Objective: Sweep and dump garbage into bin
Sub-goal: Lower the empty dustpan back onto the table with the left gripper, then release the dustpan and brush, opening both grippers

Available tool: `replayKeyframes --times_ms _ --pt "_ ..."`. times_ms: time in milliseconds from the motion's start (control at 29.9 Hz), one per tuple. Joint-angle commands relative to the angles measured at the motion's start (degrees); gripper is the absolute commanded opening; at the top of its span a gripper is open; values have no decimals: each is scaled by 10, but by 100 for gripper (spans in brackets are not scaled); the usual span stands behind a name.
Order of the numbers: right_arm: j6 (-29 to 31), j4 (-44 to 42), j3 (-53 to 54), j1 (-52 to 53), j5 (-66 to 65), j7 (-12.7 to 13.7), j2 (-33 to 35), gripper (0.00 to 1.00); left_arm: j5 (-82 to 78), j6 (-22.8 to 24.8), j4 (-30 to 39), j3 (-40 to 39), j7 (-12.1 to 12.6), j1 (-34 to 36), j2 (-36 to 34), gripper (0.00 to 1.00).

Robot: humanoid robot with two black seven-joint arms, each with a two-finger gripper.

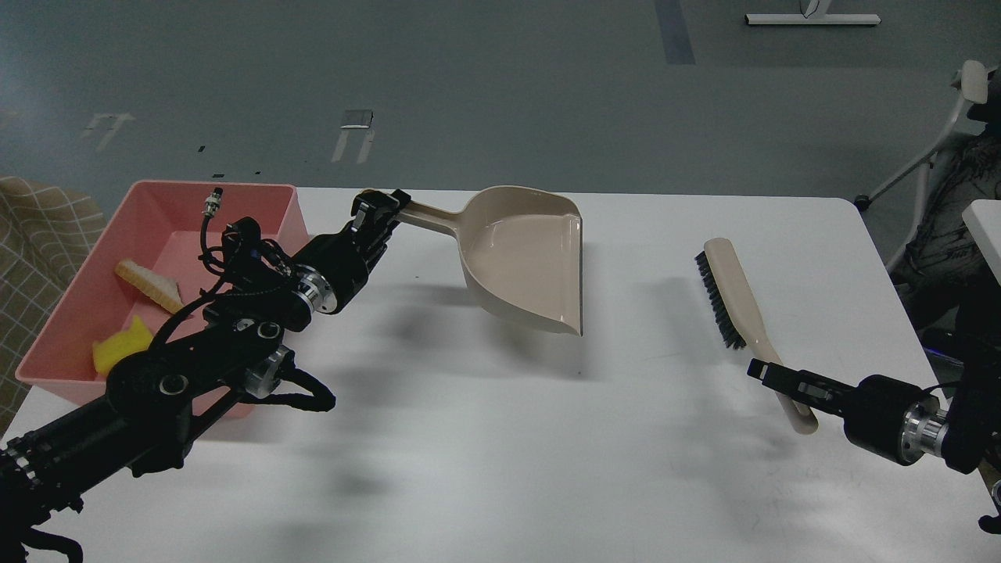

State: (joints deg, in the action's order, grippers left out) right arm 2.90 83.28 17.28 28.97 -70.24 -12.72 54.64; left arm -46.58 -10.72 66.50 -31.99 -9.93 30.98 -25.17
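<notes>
The pink bin [266,205] stands at the table's left edge. In it lie the pale bread-like slice [148,286] and the yellow sponge chunk [117,349], the chunk partly hidden by my left arm. My left gripper [383,207] is shut on the handle of the beige dustpan [528,266] and holds it empty, low over the table's middle. My right gripper [770,375] is shut on the handle of the beige brush [731,293], which has black bristles and lies at the right.
The white table [500,438] has its far edge behind the dustpan and a rounded corner at the back right. A white frame and dark equipment [950,156] stand beyond the right edge. A checked cloth [39,227] lies left of the bin.
</notes>
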Motion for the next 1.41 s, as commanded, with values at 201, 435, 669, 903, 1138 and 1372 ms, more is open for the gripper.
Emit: replayKeyframes --times_ms 201,435,669,903,1138,1372 --pt "0 0 0 -1 0 0 -1 0 -43 -30 -26 1 -12 -24 32 0" --pt "0 0 0 -2 0 0 -1 0 -44 -30 -29 1 -16 -27 32 7" --pt "0 0 0 -2 0 0 -2 0 -44 -30 -33 24 -19 -30 32 73" --pt "3 0 0 -6 0 0 -2 0 -51 -31 -34 68 -35 -33 28 87" --pt "6 -15 1 -1 2 0 -11 0 -89 -30 -30 90 -54 -47 18 96" --pt "21 -27 5 4 19 0 -32 0 -91 -26 -11 90 -70 -58 -8 96"
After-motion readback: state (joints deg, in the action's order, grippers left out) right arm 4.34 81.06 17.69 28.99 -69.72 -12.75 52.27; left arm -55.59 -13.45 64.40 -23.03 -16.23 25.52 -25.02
